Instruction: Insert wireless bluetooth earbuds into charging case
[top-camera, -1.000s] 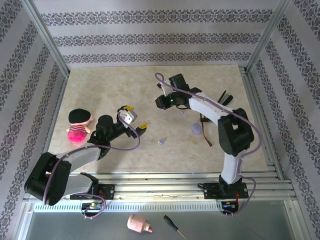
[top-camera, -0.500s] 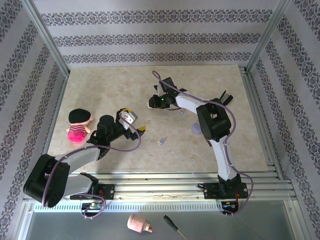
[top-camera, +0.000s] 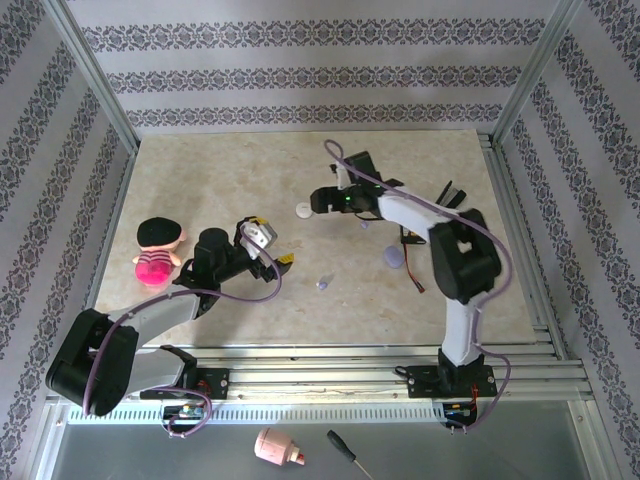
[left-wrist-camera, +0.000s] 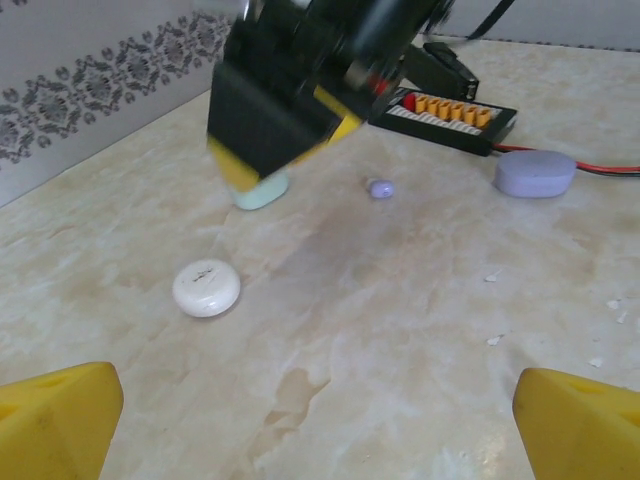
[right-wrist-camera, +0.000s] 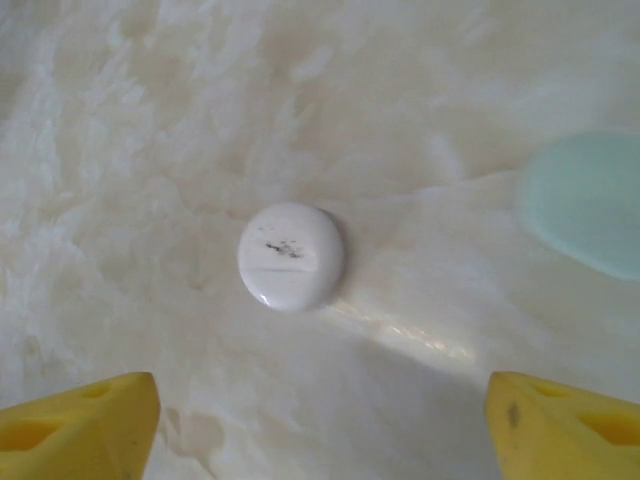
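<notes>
A round white charging case lies shut on the marble table. My right gripper hovers just right of it, open, its yellow fingertips wide apart and nothing between them. A pale green case sits under that gripper's body. A lilac case and two lilac earbuds lie further right. My left gripper is open and empty, left of the white case.
A pink doll with a black hat stands at the left. A black charger board with orange connectors and a red cable lies behind the lilac case. A screwdriver and a pink object lie on the shelf below the table's front edge.
My right gripper carried the white case left and set it down, then drew back to the right, leaving the case uncovered. The left arm has barely moved.
</notes>
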